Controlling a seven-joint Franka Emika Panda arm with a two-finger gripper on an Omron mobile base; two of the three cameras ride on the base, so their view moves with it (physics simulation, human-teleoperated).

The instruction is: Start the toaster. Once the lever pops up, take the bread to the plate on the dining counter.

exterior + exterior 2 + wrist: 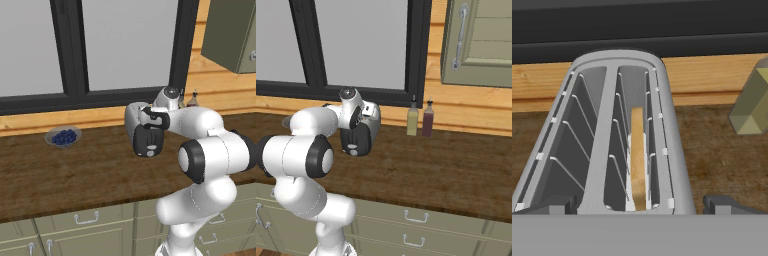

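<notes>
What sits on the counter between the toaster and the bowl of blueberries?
Nothing. In the left base view the wooden counter is bare between the toaster and the bowl of blueberries.

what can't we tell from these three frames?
- Lever position: the toaster's black end panel is small and dark in both base views; no tab can be picked out.
- Gripper: the arm's wrist covers it in both base views; the hand view shows its fingertips wide apart.
- Bread: edge-on in the slot, lower part hidden.
- Bottles: labels too small.
</notes>
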